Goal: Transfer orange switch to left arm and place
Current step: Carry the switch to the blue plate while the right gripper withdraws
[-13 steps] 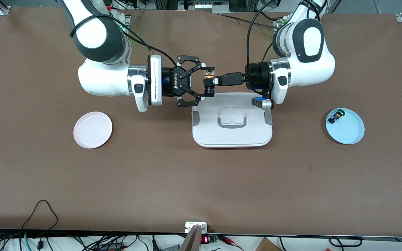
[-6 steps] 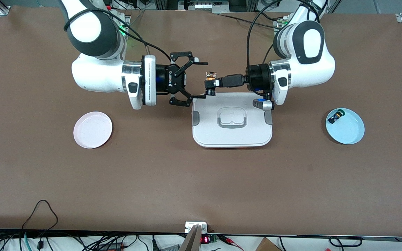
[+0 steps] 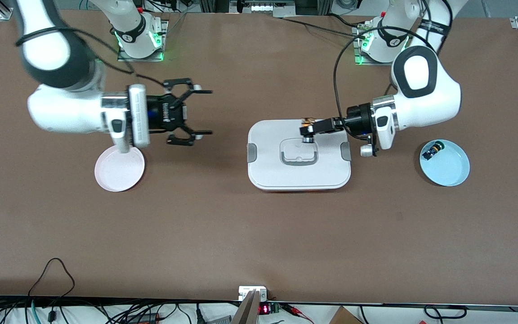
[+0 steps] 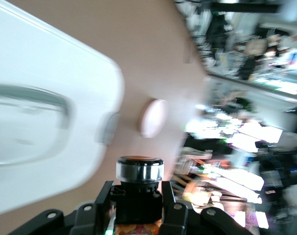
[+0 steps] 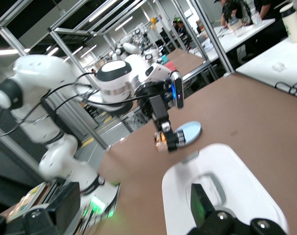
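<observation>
The desk is carrying three stations, listed from the robot's right to its left. The pink plate is lying toward the right arm's end. The box is sitting at mid-desk. The blue plate is lying toward the left arm's end, with a small black-and-blue part resting in it.

Change since one second ago: the two grippers were meeting nose to nose above the box edge that faces the bases, with the right jaws spread around the switch. They are now well apart.

- The right gripper is hanging over bare desk beside the pink plate, jaws spread wide and holding nothing.
- The left gripper is hanging over the box lid, near the handle recess. Its jaws are closed on the orange switch. The left wrist view is showing the orange switch clamped between the fingers.
- The right wrist view is showing the left gripper with the switch above the box.

Assessment: the handover appears not to have taken place, since the switch is remaining with the left arm. The transfer is probably having to be attempted again. The switch is hanging directly over the box, so a slip here would be dropping it onto the lid.
</observation>
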`<act>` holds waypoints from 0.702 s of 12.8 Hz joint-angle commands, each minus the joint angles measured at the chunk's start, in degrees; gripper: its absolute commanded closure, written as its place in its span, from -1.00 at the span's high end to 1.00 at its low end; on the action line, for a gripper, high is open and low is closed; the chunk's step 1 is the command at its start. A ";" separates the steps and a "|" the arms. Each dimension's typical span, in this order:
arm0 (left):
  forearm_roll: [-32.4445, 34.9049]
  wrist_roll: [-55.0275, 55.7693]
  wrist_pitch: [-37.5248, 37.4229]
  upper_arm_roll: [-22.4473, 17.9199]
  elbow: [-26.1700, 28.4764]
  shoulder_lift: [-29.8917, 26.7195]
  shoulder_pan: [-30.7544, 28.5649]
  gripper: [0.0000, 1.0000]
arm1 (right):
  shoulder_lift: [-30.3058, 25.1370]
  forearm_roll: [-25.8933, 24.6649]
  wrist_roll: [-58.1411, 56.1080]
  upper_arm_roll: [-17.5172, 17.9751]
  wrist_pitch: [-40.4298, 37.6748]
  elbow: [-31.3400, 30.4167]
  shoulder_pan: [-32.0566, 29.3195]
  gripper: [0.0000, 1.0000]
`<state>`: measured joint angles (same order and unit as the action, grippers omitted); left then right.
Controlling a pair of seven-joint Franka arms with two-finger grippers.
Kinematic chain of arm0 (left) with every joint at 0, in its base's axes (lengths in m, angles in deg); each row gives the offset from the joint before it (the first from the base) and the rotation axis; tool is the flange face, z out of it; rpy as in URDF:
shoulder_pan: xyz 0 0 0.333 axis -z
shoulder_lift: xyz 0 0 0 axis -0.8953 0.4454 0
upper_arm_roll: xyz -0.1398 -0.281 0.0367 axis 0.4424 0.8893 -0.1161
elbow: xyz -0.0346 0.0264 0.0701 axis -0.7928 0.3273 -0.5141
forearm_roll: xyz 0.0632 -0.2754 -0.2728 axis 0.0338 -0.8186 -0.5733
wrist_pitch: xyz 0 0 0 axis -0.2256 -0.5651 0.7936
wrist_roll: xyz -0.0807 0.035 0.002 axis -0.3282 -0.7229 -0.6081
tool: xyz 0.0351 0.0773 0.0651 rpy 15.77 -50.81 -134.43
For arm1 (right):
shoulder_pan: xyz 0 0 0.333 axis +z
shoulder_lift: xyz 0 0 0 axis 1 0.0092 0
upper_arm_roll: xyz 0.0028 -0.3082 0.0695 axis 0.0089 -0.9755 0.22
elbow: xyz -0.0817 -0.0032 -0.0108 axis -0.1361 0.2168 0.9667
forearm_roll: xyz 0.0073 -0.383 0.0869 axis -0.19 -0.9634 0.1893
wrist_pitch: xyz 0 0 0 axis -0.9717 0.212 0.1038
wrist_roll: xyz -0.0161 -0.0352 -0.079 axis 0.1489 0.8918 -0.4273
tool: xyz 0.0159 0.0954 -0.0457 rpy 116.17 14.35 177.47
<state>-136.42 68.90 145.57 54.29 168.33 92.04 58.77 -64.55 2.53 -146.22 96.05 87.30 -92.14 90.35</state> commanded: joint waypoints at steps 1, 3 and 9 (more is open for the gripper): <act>11.24 -0.91 -3.82 -2.97 2.86 -1.59 -3.12 -1.00 | -0.96 -5.15 0.77 0.75 -7.69 -1.40 -5.78 1.00; 28.76 -0.91 -5.68 -5.97 2.86 -1.50 -5.41 -1.00 | -0.35 -8.48 1.29 -0.65 -13.84 -1.40 -7.46 1.00; 61.60 -0.83 -3.33 -15.28 2.43 2.35 -10.07 -1.00 | -1.40 -21.73 35.24 -2.94 -17.31 -0.79 -6.77 1.00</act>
<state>-81.25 68.61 140.80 41.07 170.99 92.54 49.66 -64.80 -14.05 -121.83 93.16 69.41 -92.90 82.99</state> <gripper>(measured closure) 0.564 0.000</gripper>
